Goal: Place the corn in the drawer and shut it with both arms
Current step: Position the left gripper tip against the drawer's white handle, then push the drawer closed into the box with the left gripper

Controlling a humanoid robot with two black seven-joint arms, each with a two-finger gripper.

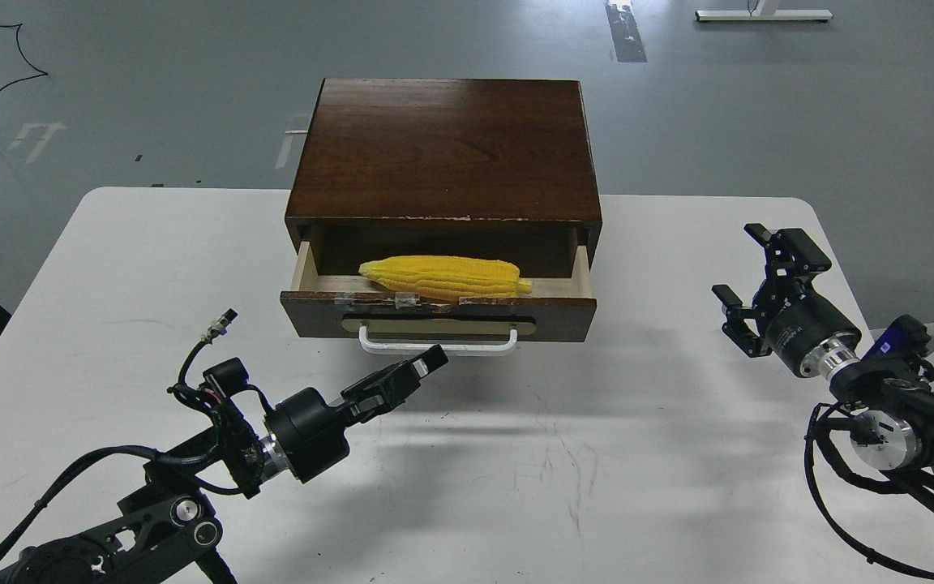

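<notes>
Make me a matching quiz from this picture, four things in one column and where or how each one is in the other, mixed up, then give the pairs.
Things:
1. corn
2. drawer
3. left gripper
4. right gripper

States:
A. pulled partway out of the brown cabinet
B. jaws spread, empty, above the table's right side
C. lying inside the drawer, behind its front panel
D. jaws together, just in front of the white handle

Pairs: 1-C, 2-A, 3-D, 4-B
</notes>
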